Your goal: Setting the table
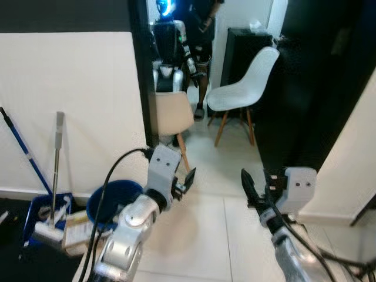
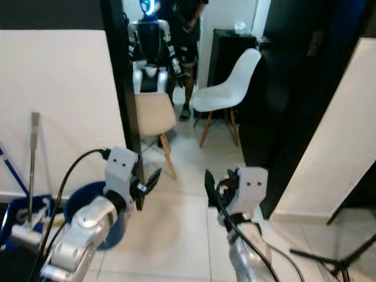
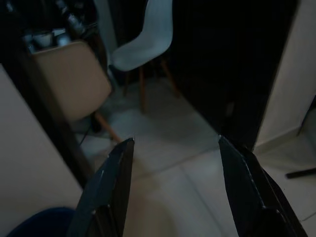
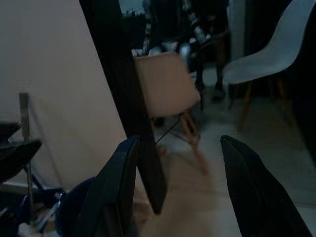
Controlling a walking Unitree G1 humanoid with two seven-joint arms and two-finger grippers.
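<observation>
No tableware or dining table is in view. Both silver arms are raised in front of me over a pale tiled floor (image 1: 214,235). My left gripper (image 1: 187,179) is open and holds nothing; in the left wrist view its fingers (image 3: 113,182) stand wide apart over the tiles. My right gripper (image 1: 257,185) is also open and empty, and the right wrist view shows a wide gap between its fingers (image 4: 247,187). Ahead of both stand a beige chair (image 1: 173,111) and a white chair (image 1: 244,88).
A black post (image 1: 144,76) edges the white wall on the left. Below it sit a blue bucket (image 1: 111,200), a mop handle (image 1: 57,158) and a blue crate (image 1: 41,211). A dark open door stands on the right. Another robot (image 1: 167,53) and a person (image 1: 202,35) stand beyond.
</observation>
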